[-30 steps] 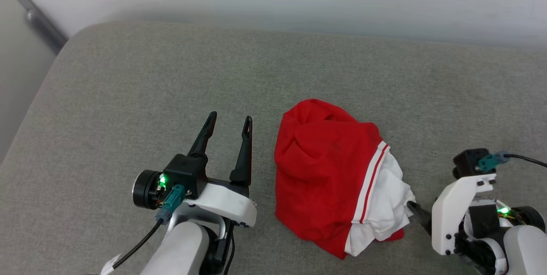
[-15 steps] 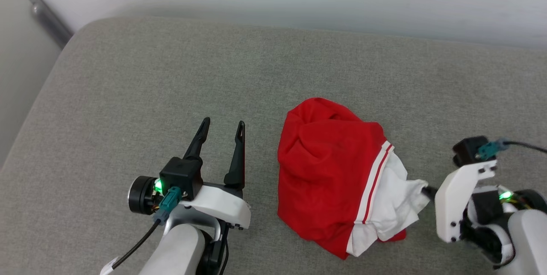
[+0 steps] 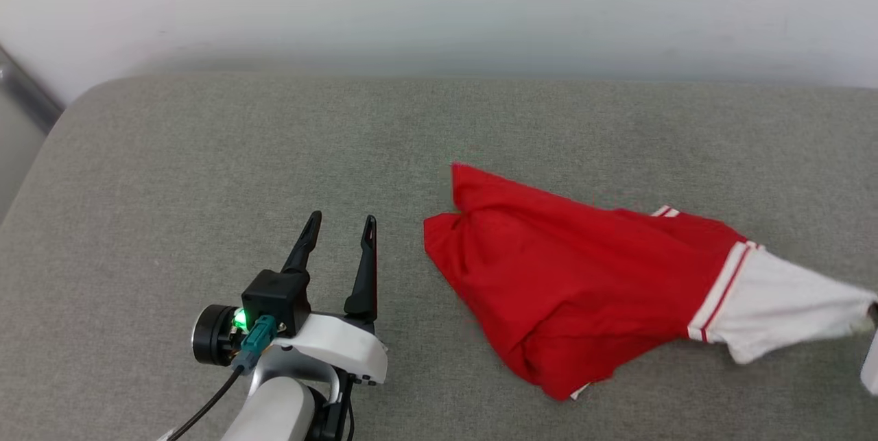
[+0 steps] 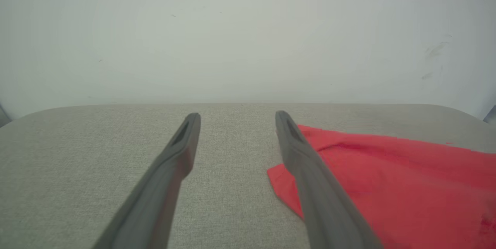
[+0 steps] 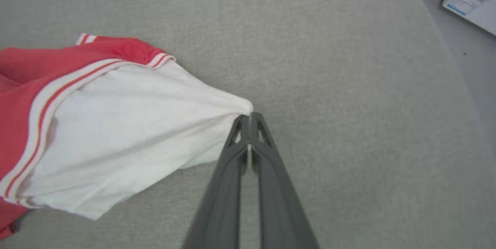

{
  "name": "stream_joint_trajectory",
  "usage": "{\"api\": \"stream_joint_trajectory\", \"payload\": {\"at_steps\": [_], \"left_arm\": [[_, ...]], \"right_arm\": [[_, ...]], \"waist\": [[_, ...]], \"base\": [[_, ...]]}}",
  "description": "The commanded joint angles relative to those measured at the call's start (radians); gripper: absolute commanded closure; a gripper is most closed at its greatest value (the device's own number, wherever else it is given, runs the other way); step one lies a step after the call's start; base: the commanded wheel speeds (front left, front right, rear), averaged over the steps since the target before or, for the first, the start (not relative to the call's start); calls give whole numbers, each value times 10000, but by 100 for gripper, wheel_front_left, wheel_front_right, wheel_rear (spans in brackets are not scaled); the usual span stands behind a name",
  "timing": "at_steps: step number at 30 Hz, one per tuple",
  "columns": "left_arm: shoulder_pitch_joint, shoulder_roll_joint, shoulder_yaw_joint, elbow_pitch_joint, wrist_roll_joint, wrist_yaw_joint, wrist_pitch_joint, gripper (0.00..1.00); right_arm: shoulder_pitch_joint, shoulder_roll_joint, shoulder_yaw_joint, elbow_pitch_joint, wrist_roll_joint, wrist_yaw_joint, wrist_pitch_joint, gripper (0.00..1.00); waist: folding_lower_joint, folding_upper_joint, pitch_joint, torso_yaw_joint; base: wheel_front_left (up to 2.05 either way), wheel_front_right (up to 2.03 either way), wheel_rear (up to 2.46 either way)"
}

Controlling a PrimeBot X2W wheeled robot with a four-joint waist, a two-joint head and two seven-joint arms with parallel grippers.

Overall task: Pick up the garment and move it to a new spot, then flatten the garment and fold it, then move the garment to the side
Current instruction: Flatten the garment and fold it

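We are clamping the right gripper (image 5: pixel 248 116) on the tip of the garment's (image 3: pixel 583 290) white sleeve (image 5: pixel 135 125). The garment is lying stretched across the cushion (image 3: pixel 206 153). Our left gripper (image 3: pixel 342 217) is hovering beside it, jaws apart. Holding so little cloth, we are risking a slip if the fabric drags.

The garment (image 3: pixel 583 283) is bright red in the body. Its sleeve (image 3: pixel 782 304) is white, edged with trim (image 3: pixel 717 290) of white and thin red stripes. The surface (image 3: pixel 206 153) is a muted grey-green with a fine woven fleck. The left pincer (image 3: pixel 342 218) is dark charcoal, with a white shell (image 3: pixel 336 348), a teal plug (image 3: pixel 255 343) and a glowing green light (image 3: pixel 240 319). The right pincer (image 5: pixel 248 116) is the same dark grey. The wall (image 3: pixel 439 2) is plain off-white.
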Motion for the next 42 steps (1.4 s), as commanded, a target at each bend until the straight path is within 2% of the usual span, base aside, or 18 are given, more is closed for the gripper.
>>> {"api": "stream_joint_trajectory", "payload": {"at_steps": [1,5,6,7,8,14,19,24,32,42], "left_arm": [[127,49,21,-37,-25,51,19,0],[175,118,-3,-64,-47,73,100,0],[193,136,-2,-74,-61,94,116,0],[222,162,5,-89,-72,92,148,0],[260,185,17,-101,-94,116,180,0],[500,298,22,-138,-165,193,283,0],[845,410,32,-149,-263,266,421,0],[1159,555,25,-223,-323,354,553,0],[1454,758,23,-216,-403,431,711,0],[1589,906,5,-139,-428,507,791,0]], "right_arm": [[359,199,-226,319,-30,-1,-172,100],[1124,627,-746,1587,-4,-3,-859,100],[1191,774,-794,1890,81,-3,-1085,88],[1248,856,-766,2163,114,-3,-1306,54],[1254,902,-730,2364,113,-3,-1569,0],[940,786,-442,2606,176,-3,-3478,0],[960,939,-392,2010,-213,-3,-5392,0],[1226,1255,146,1021,-660,-3,-6575,0],[2135,1915,1581,-859,-983,-3,-7271,0],[3509,2303,2683,-2472,-1011,-3,-7029,0]], "waist": [[0,0,-27,-48],[0,0,-115,-107],[0,0,-135,-129],[0,0,-150,-154],[0,0,-173,-181],[0,0,-501,-303],[0,0,-971,-362],[0,0,-1300,-388],[0,0,-1630,-522],[0,0,-1824,-712]], "base": [[0,0,0],[0,0,0],[0,0,0],[0,0,0],[0,0,0],[0,0,0],[0,0,0],[0,0,0],[0,0,0],[0,0,0]]}}
